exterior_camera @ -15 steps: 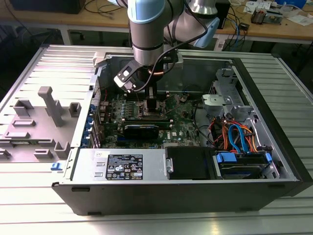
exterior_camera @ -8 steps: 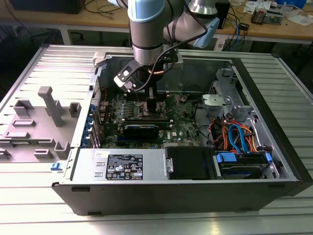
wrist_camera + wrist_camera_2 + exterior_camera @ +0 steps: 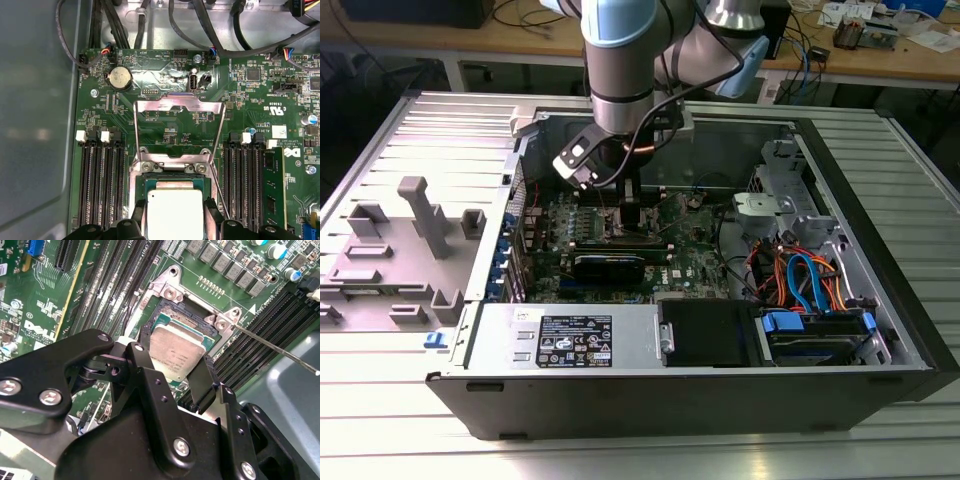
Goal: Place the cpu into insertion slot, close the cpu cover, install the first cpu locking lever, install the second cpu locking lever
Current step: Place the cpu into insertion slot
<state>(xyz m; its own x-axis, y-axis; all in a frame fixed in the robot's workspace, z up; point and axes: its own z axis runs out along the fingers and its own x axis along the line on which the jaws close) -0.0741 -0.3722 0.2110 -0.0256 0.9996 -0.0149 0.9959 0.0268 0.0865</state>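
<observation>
Memory slots (image 3: 100,185) flanking insertion slot (image 3: 170,167)

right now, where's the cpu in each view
Exterior view: hidden under the gripper, which reaches down to the green motherboard.
Second wrist view: the cpu is clamped between the black fingers, over the insertion slot.
First wrist view: the cpu sits between the same fingers, beside the hinge of the opened cpu cover.
Shared landmark: the long black memory slots flanking the socket in both wrist views.
</observation>
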